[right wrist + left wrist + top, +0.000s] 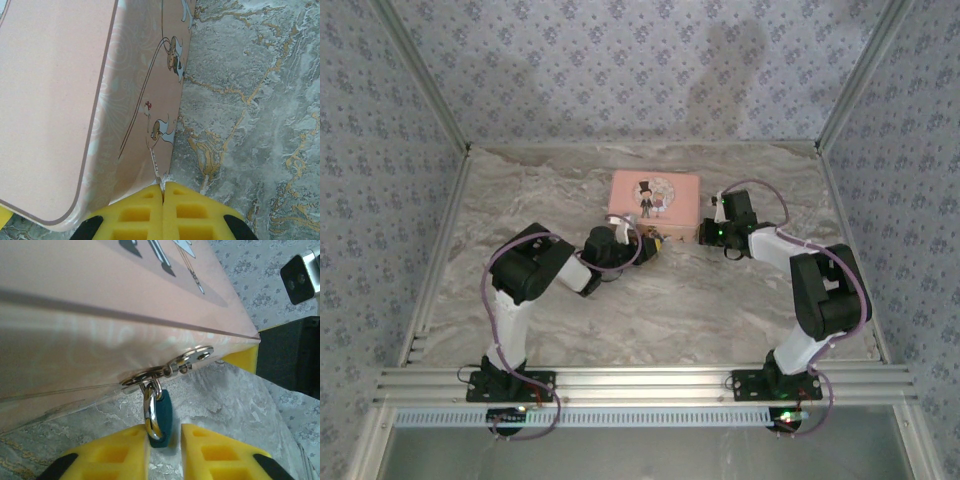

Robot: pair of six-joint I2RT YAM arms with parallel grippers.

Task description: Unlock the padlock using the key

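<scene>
**Padlock (152, 412) between left fingers (125, 450), key (158, 172) w/ right**

We see padlock hanging off clasp (175, 365) at pink box (75, 315) front, lower end in gap btwn our slightly parted left fingers, nothing gripped. Right fingers (145, 210) closed tight on pale sliver, prob. the key, tips at box corner on bench (250, 100).

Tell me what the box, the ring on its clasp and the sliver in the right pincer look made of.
The box: pink with a glossy, reflective skin, likely coated card or tin; can't tell which. The ring: bright mirror-like shine, polished metal. The key, pinched in the shut right pincer: thin pale glinting sliver, probably metal, too small to be sure.
</scene>
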